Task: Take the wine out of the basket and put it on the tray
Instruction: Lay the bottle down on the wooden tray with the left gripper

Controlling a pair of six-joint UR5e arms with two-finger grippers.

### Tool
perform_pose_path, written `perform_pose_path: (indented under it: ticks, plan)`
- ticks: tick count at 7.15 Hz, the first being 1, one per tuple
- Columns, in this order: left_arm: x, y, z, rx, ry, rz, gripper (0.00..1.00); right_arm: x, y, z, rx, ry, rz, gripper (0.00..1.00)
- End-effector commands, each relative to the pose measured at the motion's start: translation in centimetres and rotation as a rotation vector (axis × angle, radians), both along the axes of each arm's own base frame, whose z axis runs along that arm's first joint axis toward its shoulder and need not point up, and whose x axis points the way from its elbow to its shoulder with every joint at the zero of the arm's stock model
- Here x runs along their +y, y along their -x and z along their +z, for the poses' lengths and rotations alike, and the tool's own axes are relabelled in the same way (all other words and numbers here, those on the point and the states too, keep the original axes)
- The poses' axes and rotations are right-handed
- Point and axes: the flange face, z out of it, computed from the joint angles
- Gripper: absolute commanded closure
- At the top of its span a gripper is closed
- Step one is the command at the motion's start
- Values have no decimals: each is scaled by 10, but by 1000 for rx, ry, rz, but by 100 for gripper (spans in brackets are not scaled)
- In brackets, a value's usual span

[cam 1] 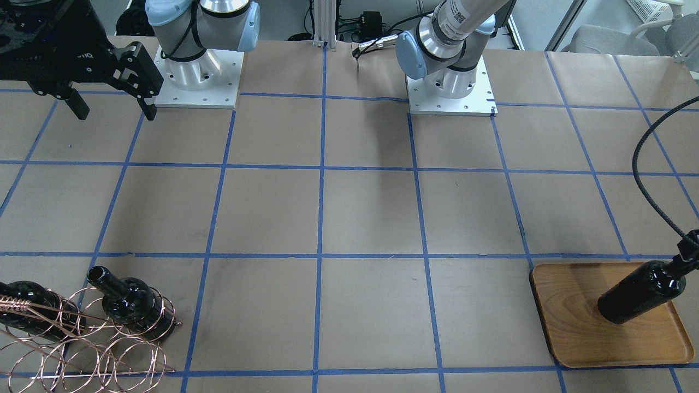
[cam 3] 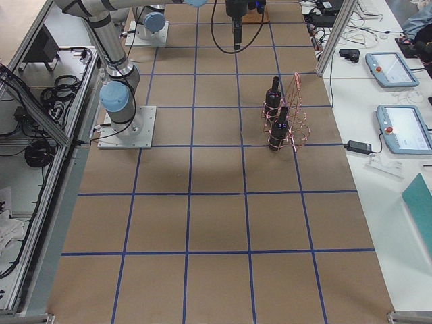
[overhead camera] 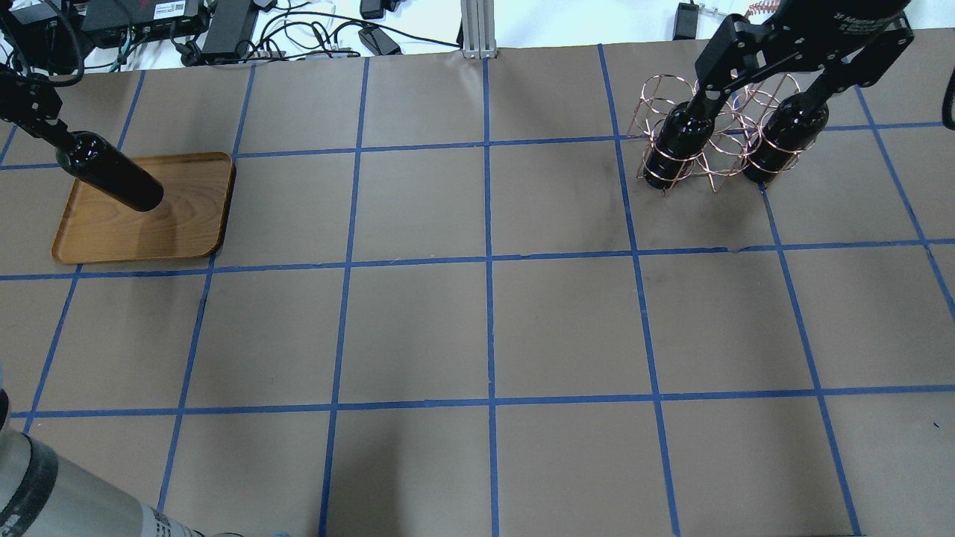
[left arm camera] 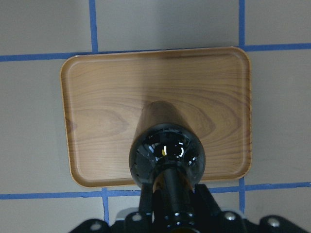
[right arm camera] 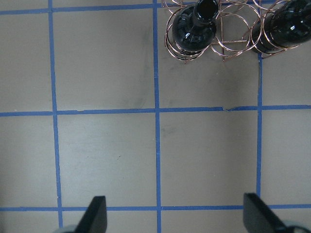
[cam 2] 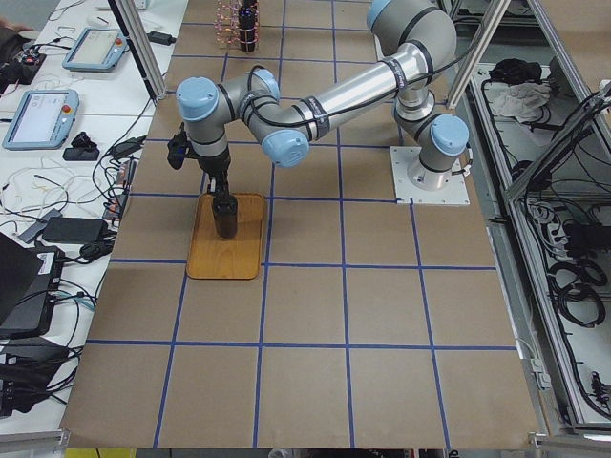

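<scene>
My left gripper (overhead camera: 51, 133) is shut on the neck of a glossy black wine bottle (overhead camera: 112, 179) and holds it upright over the wooden tray (overhead camera: 179, 224). Its base is at or just above the tray floor; I cannot tell which. The left wrist view looks down on the bottle (left arm camera: 166, 155) and the tray (left arm camera: 102, 92). The copper wire basket (overhead camera: 718, 130) holds two more black bottles (overhead camera: 674, 148) (overhead camera: 780, 142). My right gripper (overhead camera: 757, 93) is open and empty, high above the table on the robot's side of the basket (right arm camera: 228, 34).
The table is brown paper with a blue tape grid (overhead camera: 489, 261). The two arm bases (cam 1: 196, 82) (cam 1: 450, 93) stand at the robot's edge. A black cable (cam 1: 650, 185) loops above the tray (cam 1: 568, 327). Cables and boxes (overhead camera: 224, 30) lie beyond the far edge.
</scene>
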Motion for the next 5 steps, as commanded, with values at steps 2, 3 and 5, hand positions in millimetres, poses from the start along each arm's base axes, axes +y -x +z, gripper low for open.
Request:
perform_pose_path:
  ticks: [2, 3, 5]
  plan:
    - [-5, -5, -11, 9, -4, 7, 87, 1, 0, -1, -2, -5, -6, 0]
    - [-7, -6, -12, -4, 7, 25, 16, 1, 0, -2, -2, -5, -6, 0]
    - [0, 0, 12, -20, 33, 41, 0, 1, 0, -4, -3, -10, -6, 0]
